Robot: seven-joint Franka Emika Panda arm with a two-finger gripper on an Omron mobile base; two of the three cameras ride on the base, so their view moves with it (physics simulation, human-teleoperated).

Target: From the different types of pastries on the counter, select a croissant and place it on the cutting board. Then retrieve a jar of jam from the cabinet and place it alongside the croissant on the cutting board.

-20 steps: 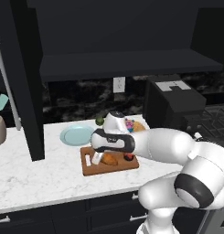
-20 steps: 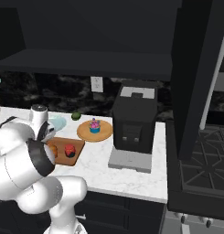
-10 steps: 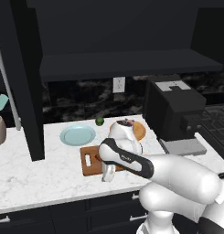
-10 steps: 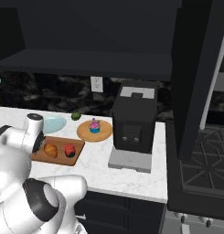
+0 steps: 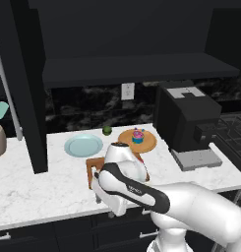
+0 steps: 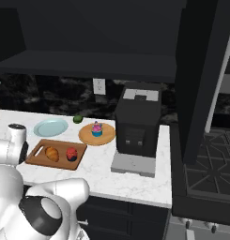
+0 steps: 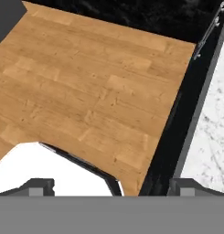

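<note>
On desk's cutting board (image 6: 39,157): croissant (image 6: 52,153), jam jar (image 6: 72,154) lying together; gripper lowered near board's front edge, open and empty.

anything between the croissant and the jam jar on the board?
No. In the right base view, bare wood of the cutting board separates croissant and jam jar.

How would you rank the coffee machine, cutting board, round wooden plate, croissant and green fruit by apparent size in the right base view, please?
1. coffee machine
2. cutting board
3. round wooden plate, lying farther back, so this order is unsure
4. croissant
5. green fruit, farther back too
</note>
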